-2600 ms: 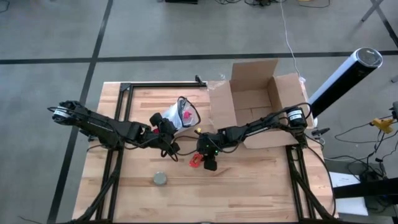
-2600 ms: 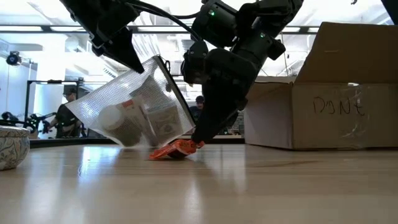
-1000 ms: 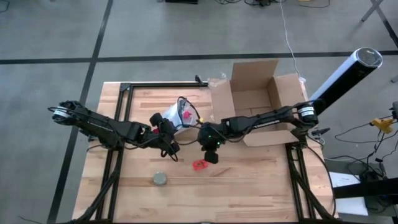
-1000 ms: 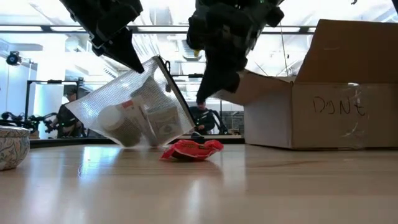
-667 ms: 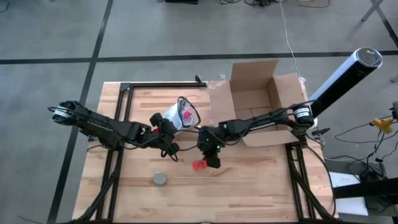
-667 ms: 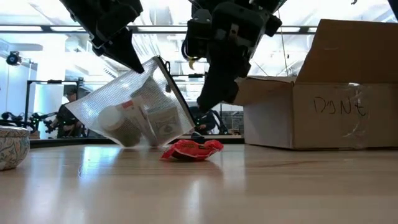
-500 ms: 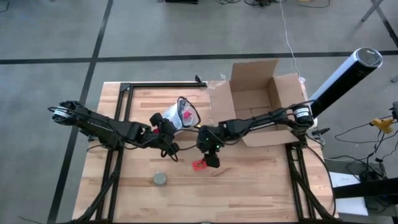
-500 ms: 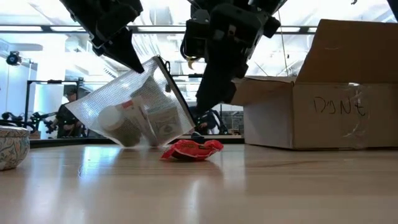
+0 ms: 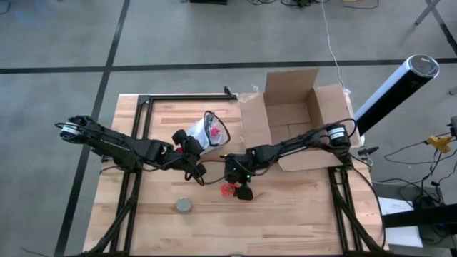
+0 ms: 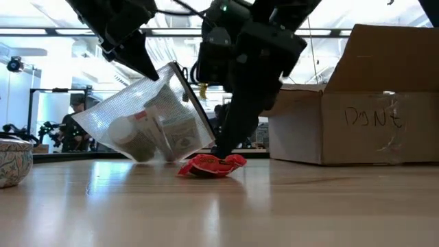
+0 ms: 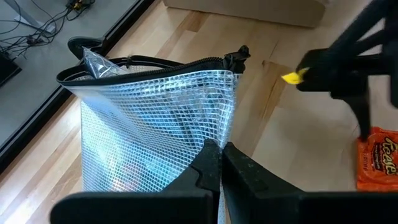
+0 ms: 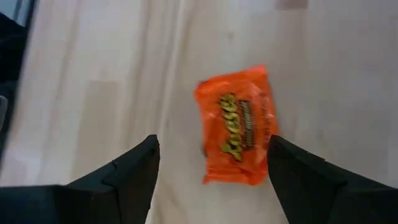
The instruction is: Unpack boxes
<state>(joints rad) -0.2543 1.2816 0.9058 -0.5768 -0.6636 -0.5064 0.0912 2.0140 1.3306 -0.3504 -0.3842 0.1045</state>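
Note:
The brown cardboard box point(image 9: 293, 123) stands open on its base at the table's far right, its flaps up point(image 10: 353, 116). A mesh zip pouch point(image 9: 208, 131) point(image 10: 152, 123) holding small items is tilted, its lower edge on the table. My left gripper point(image 11: 219, 154) point(image 9: 188, 153) is shut on it. An orange candy packet point(image 12: 238, 128) point(image 9: 228, 189) lies flat on the wood. My right gripper point(image 12: 211, 152) point(image 10: 223, 147) hovers open just over it, a finger on either side; I see no touch. My left gripper pinches the pouch's mesh wall point(image 11: 210, 134) between its two fingers, near a side edge and back from the black zip opening point(image 11: 155, 62). The fingers slant down from the table's left. The pouch hangs tilted below them, its bottom edge point(image 10: 161, 158) on the table.
A small round bowl point(image 9: 184, 205) point(image 10: 12, 162) sits near the front left. A black frame bar point(image 9: 186, 98) runs along the far edge. A white cylinder point(image 9: 396, 84) leans beyond the table's right. Bare wood lies in front of the packet.
My right gripper has moved a little toward the near edge, tipping more steeply, and its fingers have spread apart. The packet has shifted a little to the right. The pouch has kept still.

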